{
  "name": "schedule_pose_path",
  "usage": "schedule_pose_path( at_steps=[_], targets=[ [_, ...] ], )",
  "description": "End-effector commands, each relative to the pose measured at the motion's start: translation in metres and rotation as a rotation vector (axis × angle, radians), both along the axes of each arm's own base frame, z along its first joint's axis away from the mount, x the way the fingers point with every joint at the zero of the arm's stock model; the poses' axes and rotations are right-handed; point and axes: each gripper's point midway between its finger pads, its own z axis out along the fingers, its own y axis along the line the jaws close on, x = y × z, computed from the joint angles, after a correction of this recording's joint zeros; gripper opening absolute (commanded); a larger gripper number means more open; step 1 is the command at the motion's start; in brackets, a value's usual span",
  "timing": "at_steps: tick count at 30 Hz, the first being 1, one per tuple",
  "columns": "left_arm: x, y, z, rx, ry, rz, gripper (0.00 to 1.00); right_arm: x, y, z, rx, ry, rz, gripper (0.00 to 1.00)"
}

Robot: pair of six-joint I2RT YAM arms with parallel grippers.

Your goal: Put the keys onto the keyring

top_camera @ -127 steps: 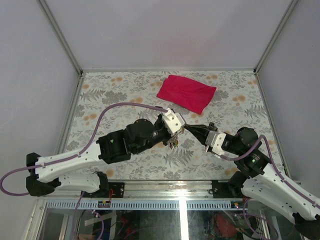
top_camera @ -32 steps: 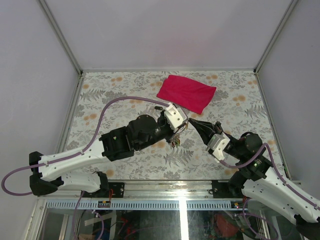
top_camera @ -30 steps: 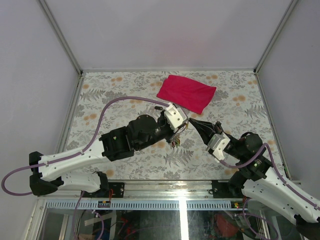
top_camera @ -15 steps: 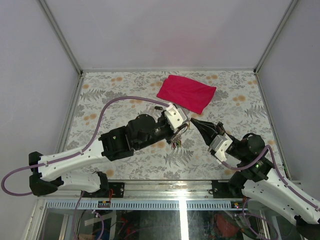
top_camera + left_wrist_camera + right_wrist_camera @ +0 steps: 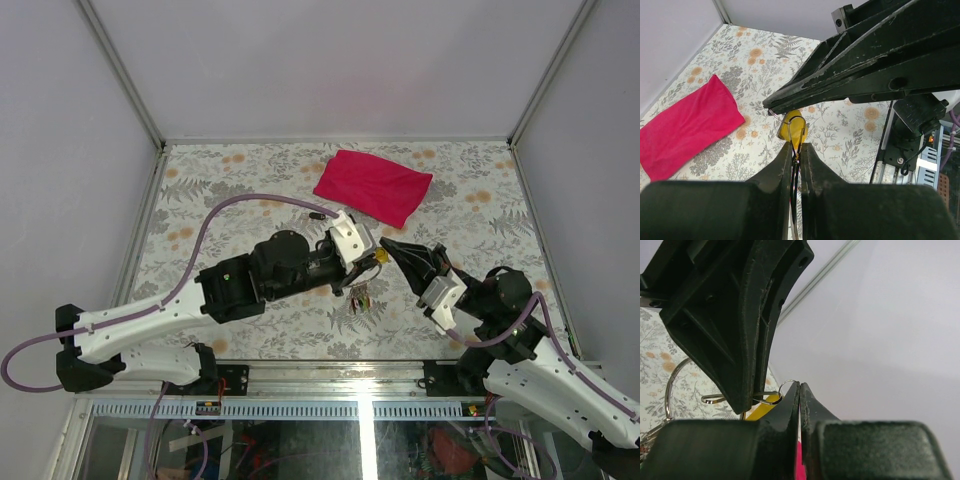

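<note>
My left gripper point(image 5: 367, 251) point(image 5: 795, 145) is shut on the thin silver wire of the keyring point(image 5: 795, 167), held above the table. A bunch of small coloured keys point(image 5: 360, 298) hangs from the ring below the gripper. A yellow-headed key point(image 5: 792, 131) point(image 5: 380, 256) dangles just past the left fingertips. Its small silver loop point(image 5: 786, 385) is pinched at the tip of my right gripper point(image 5: 799, 384) point(image 5: 384, 243), which is shut. The two grippers meet tip to tip. Part of the keyring's big loop point(image 5: 670, 387) shows in the right wrist view.
A magenta cloth point(image 5: 373, 186) point(image 5: 685, 125) lies flat at the back of the floral table point(image 5: 220, 190). Grey walls enclose the left, back and right sides. The metal front rail point(image 5: 330, 372) runs along the near edge.
The right gripper has shifted slightly back and right. The key bunch now hangs lower and further right, and the yellow key shows between the two tips. Both grippers stayed shut.
</note>
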Motion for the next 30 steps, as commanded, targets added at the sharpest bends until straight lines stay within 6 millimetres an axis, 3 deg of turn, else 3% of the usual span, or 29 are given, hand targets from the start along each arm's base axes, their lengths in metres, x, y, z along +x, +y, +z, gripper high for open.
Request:
schedule_pose_path(
  at_steps=[1, 5, 12, 23, 30],
  targets=[
    [-0.026, -0.002, 0.000, -0.011, 0.031, -0.105, 0.00, 0.001, -0.020, 0.041, 0.073, -0.079, -0.076, 0.00],
    [-0.020, 0.004, -0.003, 0.017, 0.010, -0.074, 0.00, -0.012, -0.016, 0.038, 0.020, -0.013, -0.004, 0.02],
    [-0.017, 0.008, -0.007, 0.049, -0.005, -0.058, 0.00, -0.030, -0.015, 0.026, -0.040, 0.098, 0.081, 0.22],
    [-0.019, 0.013, -0.009, 0.042, 0.016, -0.048, 0.00, -0.040, -0.036, 0.023, -0.003, 0.218, 0.044, 0.37],
    [-0.006, 0.018, -0.005, -0.029, 0.080, 0.068, 0.00, -0.034, -0.048, 0.006, 0.119, 0.505, -0.016, 0.42]
  ],
)
